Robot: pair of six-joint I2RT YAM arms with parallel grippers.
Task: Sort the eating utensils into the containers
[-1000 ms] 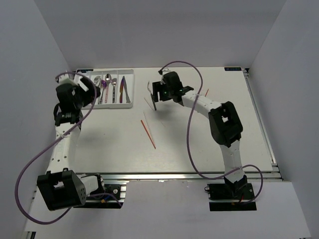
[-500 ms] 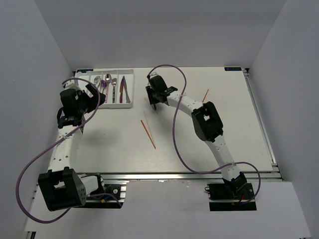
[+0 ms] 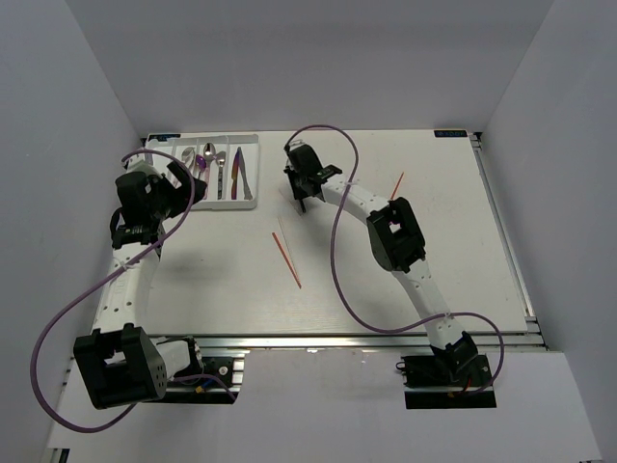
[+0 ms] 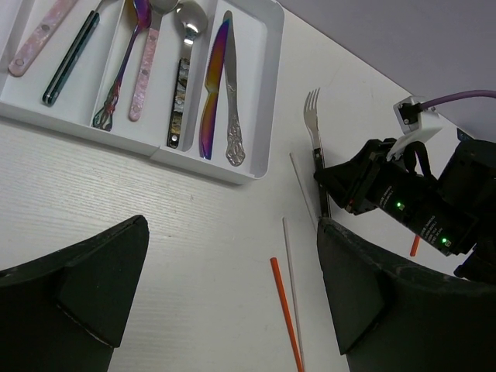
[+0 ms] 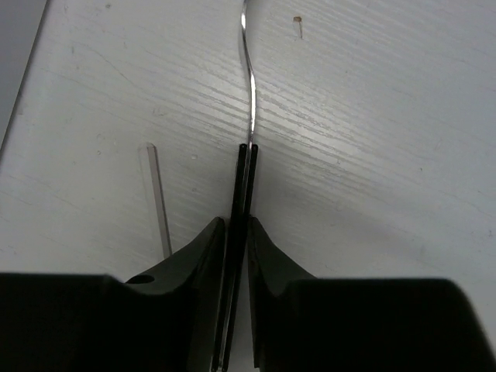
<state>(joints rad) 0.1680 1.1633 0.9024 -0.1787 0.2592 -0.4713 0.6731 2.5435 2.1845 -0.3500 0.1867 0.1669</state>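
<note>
Fork [image 5: 249, 101] with a dark handle lies flat on the counter [image 3: 222, 260] just right of the white tray [image 4: 260, 93], so the right fingers [image 5: 203, 252] sit low and pinch narrow on that handle, a grip suited to lifting it toward a slot. Left fingers [image 4: 93, 271] hang wide and hold nothing near the tray, probably to keep clear; a clear chopstick [image 5: 159, 201] lies just beside the fork.

Bright, even light; soft shadows.
</note>
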